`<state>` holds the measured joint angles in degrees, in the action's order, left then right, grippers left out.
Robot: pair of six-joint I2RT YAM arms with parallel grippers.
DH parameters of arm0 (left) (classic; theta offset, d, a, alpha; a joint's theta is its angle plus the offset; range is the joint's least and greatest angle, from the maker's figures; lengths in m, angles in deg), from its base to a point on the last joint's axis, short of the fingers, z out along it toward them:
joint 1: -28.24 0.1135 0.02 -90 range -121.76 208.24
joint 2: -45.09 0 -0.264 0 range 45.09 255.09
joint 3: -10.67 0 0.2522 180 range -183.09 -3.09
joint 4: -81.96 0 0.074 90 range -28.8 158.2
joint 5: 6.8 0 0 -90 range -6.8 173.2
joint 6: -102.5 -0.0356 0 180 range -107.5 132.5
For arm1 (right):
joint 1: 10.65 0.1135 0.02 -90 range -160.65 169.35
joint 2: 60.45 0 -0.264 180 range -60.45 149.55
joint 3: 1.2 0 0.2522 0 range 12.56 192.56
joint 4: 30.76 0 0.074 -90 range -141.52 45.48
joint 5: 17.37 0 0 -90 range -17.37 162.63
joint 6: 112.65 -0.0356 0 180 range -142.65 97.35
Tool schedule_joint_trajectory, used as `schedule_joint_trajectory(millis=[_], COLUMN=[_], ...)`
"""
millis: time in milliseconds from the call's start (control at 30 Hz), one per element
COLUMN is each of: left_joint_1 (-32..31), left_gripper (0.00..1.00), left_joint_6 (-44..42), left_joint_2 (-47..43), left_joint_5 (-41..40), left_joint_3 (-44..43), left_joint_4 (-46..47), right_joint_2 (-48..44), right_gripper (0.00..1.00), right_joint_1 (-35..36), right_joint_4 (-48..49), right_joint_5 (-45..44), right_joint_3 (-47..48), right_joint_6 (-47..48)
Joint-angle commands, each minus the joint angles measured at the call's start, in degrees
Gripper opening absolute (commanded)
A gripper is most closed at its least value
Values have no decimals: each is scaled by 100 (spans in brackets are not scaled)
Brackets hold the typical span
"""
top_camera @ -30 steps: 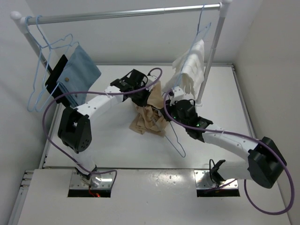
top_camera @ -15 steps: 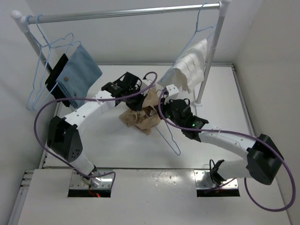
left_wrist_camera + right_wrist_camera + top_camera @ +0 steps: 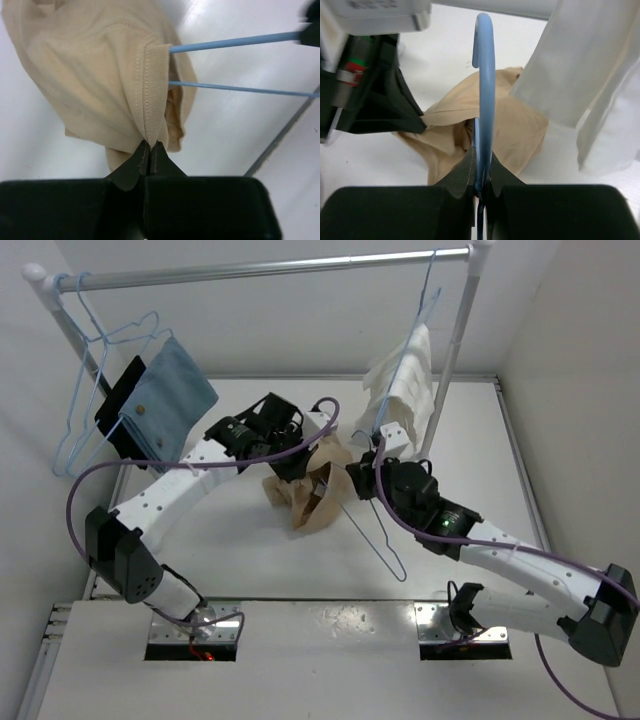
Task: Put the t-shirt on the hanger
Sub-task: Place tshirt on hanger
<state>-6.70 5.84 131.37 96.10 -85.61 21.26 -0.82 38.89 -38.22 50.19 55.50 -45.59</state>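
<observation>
Your t-shirt [image 3: 303, 500] hangs bunched just above the table [image 3: 230, 550] at centre, between the two grippers. It sits much where it did half a second ago but is drawn up taller and narrower. In the left wrist view, two wires of the hanger [image 3: 235, 42] run in behind its ribbed collar. The left gripper [image 3: 150, 148] is pinched tight on the bottom of that collar. The right gripper [image 3: 481, 165] is clamped on the hanger just under the hook.

Since a second ago, your left arm's elbow has swung out left and lower. Your right arm has stretched, with its elbow now near the frame's lower right corner. The hanger's low corner has slid slightly right.

The white cloth [image 3: 405, 390], which spread leftward half a second ago, again hangs narrow from the rail [image 3: 270, 268]. The blue cloth [image 3: 170, 400] has not moved.
</observation>
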Motion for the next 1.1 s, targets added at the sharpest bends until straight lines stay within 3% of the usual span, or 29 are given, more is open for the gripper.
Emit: schedule_joint_trajectory(millis=[0, 233, 400, 500, 567, 600, 633, 867, 900, 933, 967, 1067], left_joint_1=[-214, -645, -971, -1033, -1033, -1033, -1033, -682, -681, -533, -479, -409], left_gripper=[2, 2, 3, 10, 17, 29, 35, 47, 55, 72, 78, 83], left_joint_6=[-318, -1012, -1381, -1566, -1663, -1794, -1865, -1402, -1226, -1102, -1023, -1127], left_joint_2=[-462, -963, -1455, -1693, -1859, -1913, -2026, -2720, -2852, -3002, -3221, -3206], left_joint_5=[405, 1089, 1197, 1082, 1135, 1135, 1135, -269, -898, -1208, -1464, -1686], left_joint_3=[-387, -809, -195, 113, 192, 271, 359, 1096, 1246, 1621, 1825, 2468], left_joint_4=[-570, -1290, -1344, -1397, -1397, -1397, -1397, -187, 390, 692, 956, 1318], right_joint_2=[-13, 451, 821, 883, 883, 883, 822, 707, 707, 707, 707, 654], right_gripper=[0, 0, 0, 0, 0, 0, 0, 0, 0, 0, 0, 0], right_joint_1=[143, 434, 785, 917, 917, 987, 1040, 1277, 1278, 1330, 1391, 1453], right_joint_4=[73, 538, 741, 513, 442, 442, 442, 1074, 1074, 1075, 1075, 1075], right_joint_5=[-490, -490, -648, -990, -1043, -1043, -974, -973, -1051, -1139, -1227, -1368], right_joint_3=[347, 900, 1305, 1428, 1428, 1367, 1245, 356, 295, 181, 128, -48], right_joint_6=[35, 308, 588, 703, 703, 703, 703, 405, 352, 299, 229, 167])
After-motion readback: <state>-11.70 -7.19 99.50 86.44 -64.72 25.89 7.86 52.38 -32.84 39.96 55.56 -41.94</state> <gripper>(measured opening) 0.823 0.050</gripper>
